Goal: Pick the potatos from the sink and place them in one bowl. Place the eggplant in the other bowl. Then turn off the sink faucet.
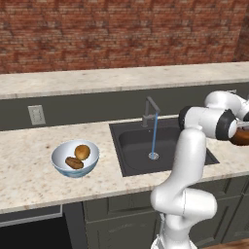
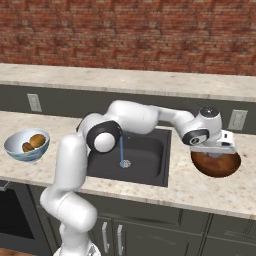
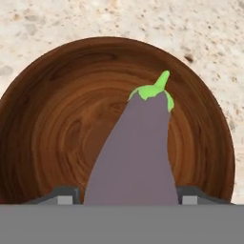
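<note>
My gripper (image 3: 128, 198) hangs over the dark brown wooden bowl (image 3: 57, 119), at the right of the sink (image 2: 145, 150). The purple-grey eggplant (image 3: 138, 152) with its green cap stands between the fingertips (image 3: 66, 195), which sit close against its sides above the bowl's middle. From the right base view, the gripper (image 2: 216, 150) sits right on top of that bowl (image 2: 217, 167). Both potatos, a golden round one (image 1: 81, 151) and a darker long one (image 1: 74, 163), lie in the pale blue-white bowl (image 1: 63, 165) left of the sink (image 1: 136, 146). Water runs from the sink faucet (image 1: 148, 109).
The water stream (image 1: 154, 136) falls onto the drain (image 1: 153, 156). A raised back counter and a brick wall stand behind the sink. A wall outlet (image 1: 36, 115) sits at the left and another (image 2: 237, 120) at the right. My arm reaches across the basin.
</note>
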